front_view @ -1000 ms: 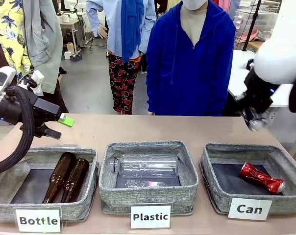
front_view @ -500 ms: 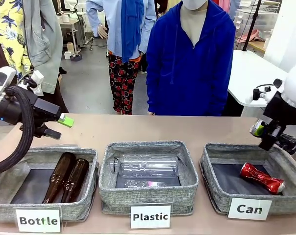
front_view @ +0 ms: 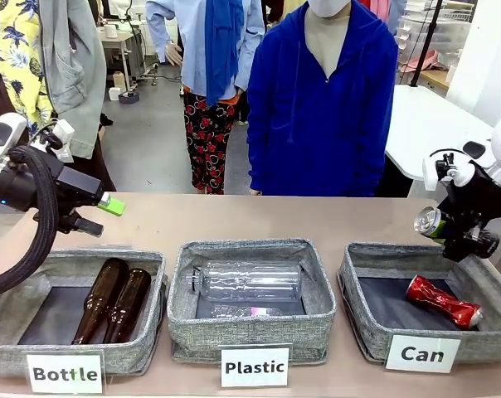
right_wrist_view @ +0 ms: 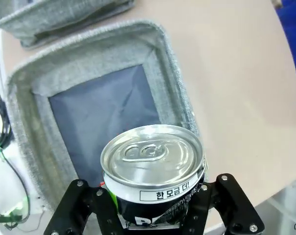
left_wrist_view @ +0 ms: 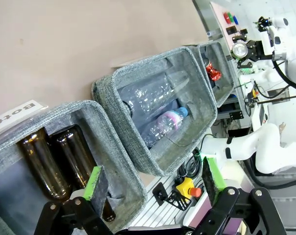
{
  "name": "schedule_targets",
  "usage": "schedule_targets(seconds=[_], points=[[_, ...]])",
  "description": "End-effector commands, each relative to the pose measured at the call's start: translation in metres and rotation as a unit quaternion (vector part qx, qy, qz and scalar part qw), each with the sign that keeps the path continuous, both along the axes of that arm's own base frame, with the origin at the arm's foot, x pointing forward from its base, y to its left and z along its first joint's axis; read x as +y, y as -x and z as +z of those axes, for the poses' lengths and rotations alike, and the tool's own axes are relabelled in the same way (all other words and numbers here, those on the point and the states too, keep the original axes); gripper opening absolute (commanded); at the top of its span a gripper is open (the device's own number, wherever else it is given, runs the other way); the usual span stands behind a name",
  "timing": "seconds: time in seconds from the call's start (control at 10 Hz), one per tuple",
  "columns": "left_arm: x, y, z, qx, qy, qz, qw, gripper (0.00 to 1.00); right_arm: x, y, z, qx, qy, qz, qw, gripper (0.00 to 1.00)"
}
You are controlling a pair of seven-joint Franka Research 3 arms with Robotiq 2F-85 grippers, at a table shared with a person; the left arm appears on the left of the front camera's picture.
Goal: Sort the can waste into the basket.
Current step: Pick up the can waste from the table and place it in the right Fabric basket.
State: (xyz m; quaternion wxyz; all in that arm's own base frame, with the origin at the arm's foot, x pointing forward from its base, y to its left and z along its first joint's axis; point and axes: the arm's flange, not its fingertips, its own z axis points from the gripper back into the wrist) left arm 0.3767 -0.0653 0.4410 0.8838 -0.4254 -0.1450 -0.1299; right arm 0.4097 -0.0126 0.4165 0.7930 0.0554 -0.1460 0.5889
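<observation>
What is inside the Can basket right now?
One crushed red can lies on the dark floor of the Can basket. Its near wall hides the front strip of the floor.

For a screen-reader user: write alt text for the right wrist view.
A silver can sits top-up between the right gripper's black fingers, above the grey basket's dark inside. Tan table lies beyond.

Right tool (front_view: 449, 232) lowered above Can basket (front_view: 362, 290), silver can (front_view: 430, 222) end now facing camera
</observation>
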Motion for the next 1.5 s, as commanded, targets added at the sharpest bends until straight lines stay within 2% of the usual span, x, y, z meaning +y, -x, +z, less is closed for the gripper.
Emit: schedule_targets(seconds=[0.0, 0.1, 0.3, 0.4, 0.6, 0.8, 1.0, 1.1, 1.2, 1.3, 1.4], points=[[-0.002, 0.001, 0.000, 0.005, 0.001, 0.003, 1.000, 1.00, -0.004, -0.007, -0.006, -0.003, -0.014, 0.017, 1.000, 0.60], [-0.002, 0.001, 0.000, 0.005, 0.001, 0.003, 1.000, 1.00, -0.004, -0.007, -0.006, -0.001, -0.015, 0.014, 1.000, 1.00], [-0.002, 0.001, 0.000, 0.005, 0.001, 0.003, 1.000, 1.00, -0.005, -0.007, -0.008, -0.003, -0.012, 0.013, 1.000, 1.00], [-0.002, 0.001, 0.000, 0.005, 0.001, 0.003, 1.000, 1.00, -0.005, -0.006, -0.009, -0.004, -0.013, 0.014, 1.000, 0.84], [-0.002, 0.001, 0.000, 0.005, 0.001, 0.003, 1.000, 1.00, -0.006, -0.007, -0.011, 0.000, -0.015, 0.010, 1.000, 1.00], [-0.002, 0.001, 0.000, 0.005, 0.001, 0.003, 1.000, 1.00, -0.005, -0.007, -0.011, 0.006, -0.023, 0.009, 1.000, 1.00], [-0.002, 0.001, 0.000, 0.005, 0.001, 0.003, 1.000, 1.00, 0.000, -0.012, -0.008, 0.039, -0.063, -0.043, 0.996, 1.00], [-0.002, 0.001, 0.000, 0.005, 0.001, 0.003, 1.000, 1.00, 0.006, -0.013, -0.003, 0.064, -0.115, -0.130, 0.983, 1.00], [-0.002, 0.001, 0.000, 0.005, 0.001, 0.003, 1.000, 1.00, 0.016, -0.015, 0.008, 0.101, -0.194, -0.275, 0.936, 1.00], [-0.002, 0.001, 0.000, 0.005, 0.001, 0.003, 1.000, 1.00, 0.022, -0.018, 0.015, 0.159, -0.263, -0.373, 0.876, 1.00], [-0.002, 0.001, 0.000, 0.005, 0.001, 0.003, 1.000, 1.00, 0.021, -0.026, 0.018, 0.240, -0.299, -0.412, 0.827, 1.00]])
